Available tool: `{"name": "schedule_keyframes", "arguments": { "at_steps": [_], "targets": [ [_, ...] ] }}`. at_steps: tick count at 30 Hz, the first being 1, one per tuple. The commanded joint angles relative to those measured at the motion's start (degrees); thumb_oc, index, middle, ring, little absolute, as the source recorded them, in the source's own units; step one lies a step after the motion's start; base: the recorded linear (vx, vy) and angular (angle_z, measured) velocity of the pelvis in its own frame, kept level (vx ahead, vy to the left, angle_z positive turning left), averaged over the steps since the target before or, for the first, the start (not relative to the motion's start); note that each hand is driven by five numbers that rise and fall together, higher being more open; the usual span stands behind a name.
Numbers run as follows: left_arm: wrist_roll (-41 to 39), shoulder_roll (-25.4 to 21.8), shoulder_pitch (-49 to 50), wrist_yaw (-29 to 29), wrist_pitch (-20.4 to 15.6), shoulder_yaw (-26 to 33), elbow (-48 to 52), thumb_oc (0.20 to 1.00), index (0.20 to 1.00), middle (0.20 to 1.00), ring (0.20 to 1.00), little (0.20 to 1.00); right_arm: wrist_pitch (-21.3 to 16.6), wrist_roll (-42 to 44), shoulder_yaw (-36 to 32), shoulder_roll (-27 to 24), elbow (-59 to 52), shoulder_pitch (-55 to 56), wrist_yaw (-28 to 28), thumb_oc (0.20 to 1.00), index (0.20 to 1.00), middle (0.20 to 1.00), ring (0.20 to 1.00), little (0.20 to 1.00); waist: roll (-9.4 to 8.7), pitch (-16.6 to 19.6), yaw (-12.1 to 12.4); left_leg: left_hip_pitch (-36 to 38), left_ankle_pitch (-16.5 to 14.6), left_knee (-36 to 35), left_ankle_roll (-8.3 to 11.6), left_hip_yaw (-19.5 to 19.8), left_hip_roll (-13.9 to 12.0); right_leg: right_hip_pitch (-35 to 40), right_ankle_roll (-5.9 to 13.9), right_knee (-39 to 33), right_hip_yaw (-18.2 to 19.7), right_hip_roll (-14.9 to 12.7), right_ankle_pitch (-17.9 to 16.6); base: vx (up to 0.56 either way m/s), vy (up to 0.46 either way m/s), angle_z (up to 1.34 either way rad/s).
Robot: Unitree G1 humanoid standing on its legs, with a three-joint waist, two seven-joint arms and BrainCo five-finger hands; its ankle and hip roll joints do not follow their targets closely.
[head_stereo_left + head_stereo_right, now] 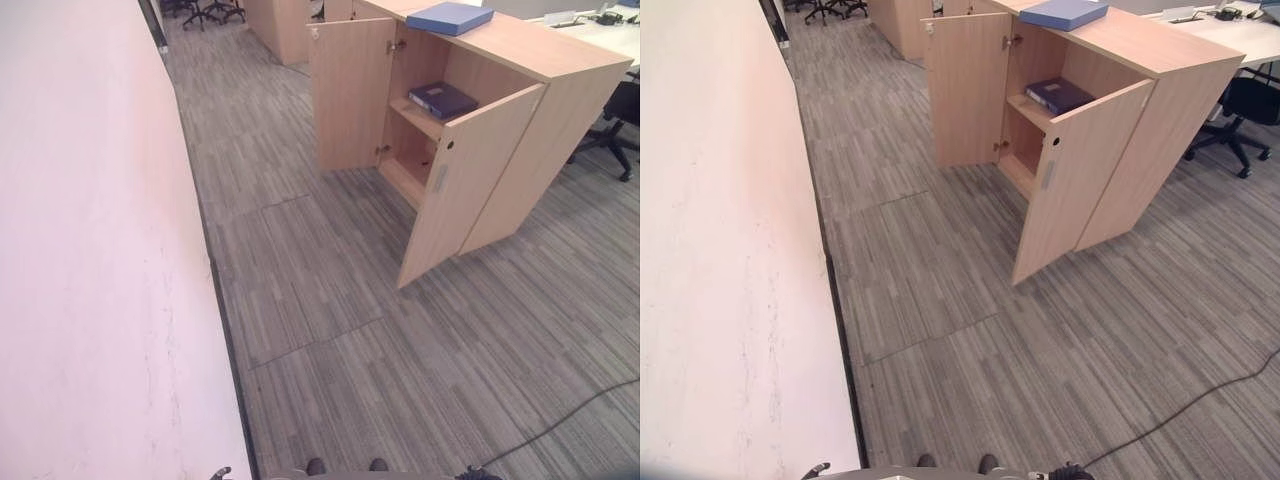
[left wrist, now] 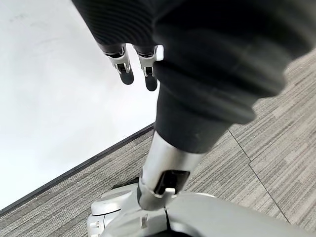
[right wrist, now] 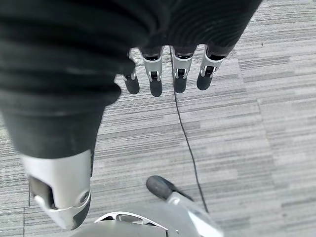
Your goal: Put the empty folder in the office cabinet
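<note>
Left hand (image 2: 133, 61) hangs beside the white wall (image 1: 90, 250), fingers straight and empty; right hand (image 3: 168, 74) likewise hangs over the grey carpet (image 1: 400, 350), fingers relaxed, holding nothing. Wooden cabinet (image 1: 560, 110) stands well ahead, both doors (image 1: 350, 95) swung open. One blue folder (image 1: 450, 17) lies flat on its top (a second, darker folder (image 1: 442, 99) rests on the upper shelf inside).

cabinet (image 1: 520, 130) top: blue folder (image 1: 450, 17) | shelf (image 1: 425, 118): dark folder (image 1: 443, 99)
</note>
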State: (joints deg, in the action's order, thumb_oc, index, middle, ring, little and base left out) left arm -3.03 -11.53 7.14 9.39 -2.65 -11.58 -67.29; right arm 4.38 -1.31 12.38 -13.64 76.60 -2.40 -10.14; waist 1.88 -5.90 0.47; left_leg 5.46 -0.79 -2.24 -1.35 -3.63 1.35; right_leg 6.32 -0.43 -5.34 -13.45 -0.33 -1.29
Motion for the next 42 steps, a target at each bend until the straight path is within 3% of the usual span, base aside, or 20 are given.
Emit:
{"name": "schedule_keyframes", "arguments": {
  "at_steps": [1, 6, 18, 23, 27, 42],
  "targets": [
    [0.6, 0.5, -1.4, 0.1, -1.1, -0.5, -1.3, 1.0, 1.0, 1.0, 1.0, 1.0, 0.1, -0.2, 0.8, -1.0, 3.5, -2.5, -1.1, 1.0, 1.0, 1.0, 1.0, 1.0, -1.09, 1.2, 0.1, -2.0, 1.4, -2.8, 2.33, 0.7, -1.4, -0.6, 4.56, 0.3, -1.1, -2.4, 3.0, 0.0, 0.0, 0.0],
    [2.2, -0.2, -1.3, 1.9, -1.6, -1.2, 0.7, 1.0, 1.0, 1.0, 1.0, 1.0, -0.3, 0.3, 0.8, -0.7, 3.1, -2.3, -1.9, 1.0, 1.0, 1.0, 1.0, 1.0, -1.42, 1.1, 0.2, -1.8, 1.3, -2.8, 2.37, 0.8, -1.5, -0.2, 4.56, 0.3, -1.2, -2.4, 3.2, 0.0, 0.0, 0.0],
    [1.1, 0.2, -2.0, -2.1, -0.5, -0.6, -4.6, 1.0, 1.0, 1.0, 1.0, 1.0, 0.1, -0.8, 1.9, -1.2, 2.3, -2.3, -0.2, 1.0, 1.0, 1.0, 1.0, 1.0, -1.52, 1.3, -0.2, -1.5, 1.0, -2.8, 2.39, 0.5, -1.6, -0.1, 4.45, 0.3, -0.7, -2.3, 3.1, 0.0, 0.0, 0.0],
    [1.7, -0.3, -2.1, -1.3, -0.7, -0.6, -3.8, 1.0, 1.0, 1.0, 1.0, 1.0, 0.4, -0.4, 1.5, -1.1, 2.9, -2.2, -0.2, 1.0, 1.0, 1.0, 1.0, 1.0, -1.69, 1.3, -0.2, -1.5, 0.9, -2.8, 2.4, 0.5, -1.6, -0.2, 4.48, 0.3, -0.7, -2.3, 3.0, 0.0, 0.0, 0.0],
    [5.6, -0.8, -2.1, 2.8, -0.9, -1.6, -2.0, 1.0, 1.0, 1.0, 1.0, 1.0, 0.1, 0.2, 1.2, -0.4, 3.2, -2.1, -1.6, 1.0, 1.0, 1.0, 1.0, 1.0, -1.97, 1.3, 0.0, -1.6, 0.8, -2.8, 2.4, 0.6, -1.6, -0.1, 4.57, 0.3, -0.7, -2.3, 3.1, 0.0, 0.0, 0.0],
    [8.4, 0.1, -2.5, 2.6, 0.6, -2.7, -5.5, 1.0, 1.0, 1.0, 1.0, 1.0, 0.9, -1.3, 1.7, -0.7, 3.4, -2.5, -2.3, 1.0, 1.0, 1.0, 1.0, 1.0, -1.77, 1.7, -0.4, -1.3, 0.5, -2.8, 2.38, 0.2, -1.7, -0.1, 4.64, 0.3, -0.5, -2.3, 3.1, 0.0, 0.0, 0.0]
  ]
}}
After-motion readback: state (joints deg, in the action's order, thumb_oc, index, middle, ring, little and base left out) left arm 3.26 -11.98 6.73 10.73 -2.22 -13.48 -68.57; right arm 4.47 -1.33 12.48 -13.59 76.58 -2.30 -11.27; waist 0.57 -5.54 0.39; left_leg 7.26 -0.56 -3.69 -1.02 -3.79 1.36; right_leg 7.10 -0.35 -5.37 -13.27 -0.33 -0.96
